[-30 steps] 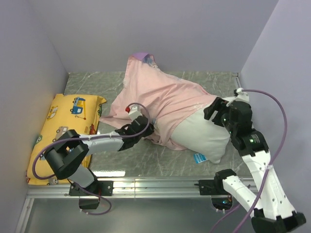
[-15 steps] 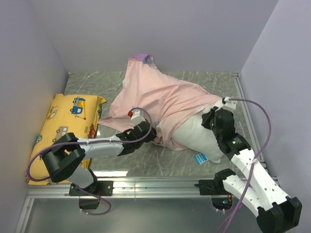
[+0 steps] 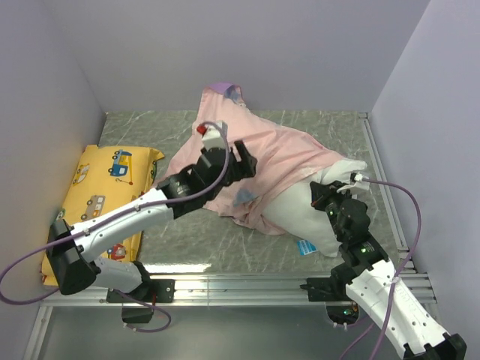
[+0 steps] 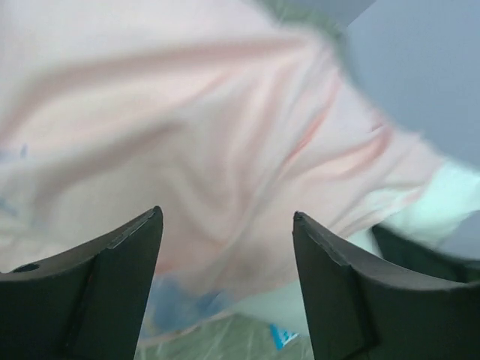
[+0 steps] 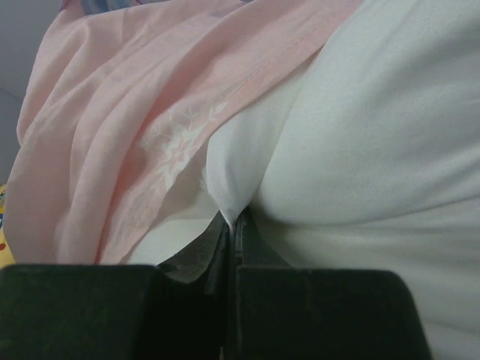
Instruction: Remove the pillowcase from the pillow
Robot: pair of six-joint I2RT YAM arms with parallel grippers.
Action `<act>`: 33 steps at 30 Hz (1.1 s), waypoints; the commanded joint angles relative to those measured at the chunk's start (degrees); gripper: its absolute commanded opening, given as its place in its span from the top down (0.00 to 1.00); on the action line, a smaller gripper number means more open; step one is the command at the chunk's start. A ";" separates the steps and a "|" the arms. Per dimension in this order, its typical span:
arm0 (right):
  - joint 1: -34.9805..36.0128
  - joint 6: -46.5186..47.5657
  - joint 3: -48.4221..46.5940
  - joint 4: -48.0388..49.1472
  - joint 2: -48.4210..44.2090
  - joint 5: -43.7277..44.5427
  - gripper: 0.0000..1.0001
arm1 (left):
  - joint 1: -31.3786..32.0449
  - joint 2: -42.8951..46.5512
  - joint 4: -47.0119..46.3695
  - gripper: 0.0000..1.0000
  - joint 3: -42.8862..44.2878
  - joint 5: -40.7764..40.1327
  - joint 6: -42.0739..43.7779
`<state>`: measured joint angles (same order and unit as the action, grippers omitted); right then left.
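Nearest the arm bases, the right gripper (image 5: 232,221) has its jaws pressed together on a pinched fold of the pillow (image 3: 300,214), at that pillow's bare white near end. A small blue tag (image 3: 306,245) lies at the pillow's near corner on the marbled table (image 3: 202,244). The pillow sits right of centre. Its far part is under the pillowcase (image 3: 277,154), which is turned pale pink side out and spreads toward the back wall. The left gripper (image 4: 225,217) hangs over that pink cloth with its fingers spread and nothing between them. A yellow cushion (image 3: 97,187) printed with vehicles lies along the left wall.
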<state>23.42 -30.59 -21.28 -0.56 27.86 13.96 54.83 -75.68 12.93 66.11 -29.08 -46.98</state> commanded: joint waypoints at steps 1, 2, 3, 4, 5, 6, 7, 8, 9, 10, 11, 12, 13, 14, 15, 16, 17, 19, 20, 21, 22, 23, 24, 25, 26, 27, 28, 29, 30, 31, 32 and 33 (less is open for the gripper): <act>1.36 0.35 0.54 -2.25 0.62 -0.77 1.00 | -1.99 -5.67 5.17 0.22 10.77 0.67 10.93; 1.71 0.44 0.10 -2.69 0.62 -0.69 1.00 | -2.79 -8.06 5.96 0.20 13.50 3.82 15.04; 1.72 0.62 -0.08 -2.87 0.45 -0.51 1.00 | -3.58 -10.52 7.36 0.17 19.96 6.55 16.29; 1.80 0.62 -0.51 -3.31 0.27 -0.51 1.00 | -4.63 -15.24 8.77 0.16 22.90 7.89 20.14; 1.98 0.79 -0.78 -3.66 0.18 -0.51 1.00 | -5.25 -17.64 9.56 0.14 28.76 11.55 21.91; 2.07 0.97 -1.13 -4.01 0.27 -0.51 1.00 | -5.87 -19.84 10.53 0.12 31.69 12.29 23.32; 1.98 0.97 -1.74 -4.71 0.36 -0.42 1.00 | -5.87 -23.69 11.41 0.11 34.24 13.16 26.82; 2.15 1.14 -2.10 -5.15 0.36 -0.25 1.00 | -6.13 -25.64 12.20 0.10 39.22 14.74 28.51; 2.24 1.23 -2.36 -5.42 0.44 -0.16 1.00 | -6.40 -29.49 12.99 0.10 41.80 16.76 29.66; 2.16 1.32 -2.89 -5.77 0.44 -0.24 1.00 | -6.49 -31.53 14.22 0.09 44.43 16.69 31.49; 2.16 1.50 -3.24 -6.38 0.62 -0.16 1.00 | -6.66 -33.55 17.45 0.09 49.94 16.51 32.21; 2.33 1.67 -3.59 -6.82 0.62 0.02 1.00 | -7.27 -35.48 19.13 0.10 52.52 16.08 32.56; 2.25 1.85 -4.47 -7.70 0.62 0.28 1.00 | -7.54 -38.72 20.89 0.11 56.81 16.25 32.83; 2.33 2.02 -5.00 -8.14 0.79 0.46 1.00 | -7.89 -39.71 22.13 0.13 57.72 16.86 33.09; 2.25 2.37 -5.52 -8.49 0.88 0.55 1.00 | -8.33 -40.07 21.79 0.13 57.82 17.82 33.36; 2.33 2.46 -6.92 -9.45 1.06 0.72 1.00 | -8.59 -39.64 21.01 0.13 56.51 18.70 33.36; 2.25 2.64 -7.63 -9.90 1.58 0.72 1.00 | -9.03 -39.28 20.04 0.14 55.63 19.67 33.18; 2.24 3.08 -9.91 -11.30 2.20 0.90 1.00 | -10.70 -38.84 18.36 0.18 55.18 21.25 32.22; 2.24 3.17 -10.71 -11.83 2.64 0.90 1.00 | -11.40 -39.10 18.71 0.28 55.62 22.04 31.87; 2.24 3.25 -11.41 -12.36 2.82 0.98 1.00 | -12.72 -39.54 19.58 0.34 56.32 22.66 31.69; 2.24 3.34 -12.98 -13.41 2.99 0.81 1.00 | -13.16 -40.15 19.94 0.40 57.20 23.45 31.78; 2.24 3.43 -13.61 -13.85 3.08 0.90 1.00 | -13.78 -40.42 20.12 0.60 57.47 23.72 31.78; 2.33 3.60 -14.40 -14.29 3.17 0.90 1.00 | -14.74 -40.51 20.29 0.70 57.64 24.15 31.69; 2.25 3.61 -15.80 -15.25 3.26 1.07 1.00 | -15.27 -40.42 20.12 0.79 57.47 24.94 31.43; 2.24 3.61 -16.51 -15.87 3.52 2.03 1.00 | -15.80 -40.25 20.03 0.96 57.21 25.47 31.25; 2.24 3.69 -17.30 -16.57 3.78 2.39 1.00 | -16.67 -39.73 19.86 1.00 57.03 25.13 30.99; 2.33 3.87 -18.79 -17.63 3.96 2.91 1.00 | -17.12 -39.29 19.42 1.00 56.42 24.95 30.64; 2.25 4.04 -19.50 -18.16 4.39 3.35 1.00 | -17.65 -38.85 19.15 1.00 56.07 22.60 30.29; 2.24 4.05 -20.29 -18.77 4.57 4.58 1.00 | -18.96 -37.88 19.06 1.00 55.89 20.40 29.67; 2.24 4.13 -21.77 -20.00 4.92 5.02 1.00 | -19.93 -37.27 18.98 1.00 55.54 18.20 27.93; 2.24 4.05 -22.48 -20.44 5.19 5.38 1.00 | -21.24 -36.74 19.06 1.00 55.53 16.62 26.87; 2.24 4.22 -23.27 -20.97 5.28 5.82 1.00 | -24.47 -35.60 18.80 1.00 55.27 17.04 25.81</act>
<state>25.17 -27.44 -39.13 -21.26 33.36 17.15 34.85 -116.73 32.64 120.79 -8.36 -17.76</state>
